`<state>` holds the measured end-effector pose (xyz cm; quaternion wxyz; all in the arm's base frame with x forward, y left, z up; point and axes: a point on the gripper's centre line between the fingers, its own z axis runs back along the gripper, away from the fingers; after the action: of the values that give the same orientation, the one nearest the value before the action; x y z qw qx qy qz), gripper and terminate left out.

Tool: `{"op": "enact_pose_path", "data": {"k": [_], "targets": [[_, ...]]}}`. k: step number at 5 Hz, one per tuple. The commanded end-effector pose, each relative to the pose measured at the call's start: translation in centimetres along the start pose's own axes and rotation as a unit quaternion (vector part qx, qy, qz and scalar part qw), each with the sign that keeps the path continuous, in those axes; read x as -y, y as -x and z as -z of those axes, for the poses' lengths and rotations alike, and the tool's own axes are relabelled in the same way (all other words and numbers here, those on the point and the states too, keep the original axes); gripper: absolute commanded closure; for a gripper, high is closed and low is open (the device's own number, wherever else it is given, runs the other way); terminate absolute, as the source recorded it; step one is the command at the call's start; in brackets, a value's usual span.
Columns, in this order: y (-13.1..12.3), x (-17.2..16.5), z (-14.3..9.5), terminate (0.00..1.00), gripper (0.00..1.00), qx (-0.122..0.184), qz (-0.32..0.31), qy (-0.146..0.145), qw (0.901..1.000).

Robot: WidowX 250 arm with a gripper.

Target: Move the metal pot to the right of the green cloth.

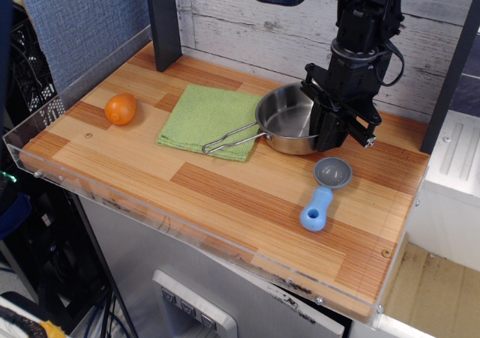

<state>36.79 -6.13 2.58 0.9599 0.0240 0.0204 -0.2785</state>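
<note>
The metal pot [286, 121] is a shiny shallow steel pan, sitting level and low on the wooden table just right of the green cloth [207, 120]. Its wire-loop handle [229, 139] reaches left over the cloth's right edge. My black gripper [330, 134] is shut on the pot's right rim, coming down from above. The fingertips are partly hidden behind the rim. Whether the pot's base touches the wood I cannot tell.
An orange fruit [120, 109] lies at the left. A small grey scoop with a blue handle [323, 190] lies in front of the pot. A dark post [163, 23] stands at the back left. A clear plastic lip [150, 209] edges the table.
</note>
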Motion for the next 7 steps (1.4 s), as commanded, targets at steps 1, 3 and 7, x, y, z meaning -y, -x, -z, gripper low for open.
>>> {"op": "enact_pose_path", "data": {"k": [1,3,7], "targets": [[0.5,0.5,-1.9,0.00,0.00,0.025,0.012,-0.007,0.9996],[2.3,-0.3,-5.0,0.00,0.00,0.065,-0.015,-0.010,0.9978],[9.7,-8.4,-14.7,0.00,0.00,0.126,-0.296,-0.060,0.9450]]}}
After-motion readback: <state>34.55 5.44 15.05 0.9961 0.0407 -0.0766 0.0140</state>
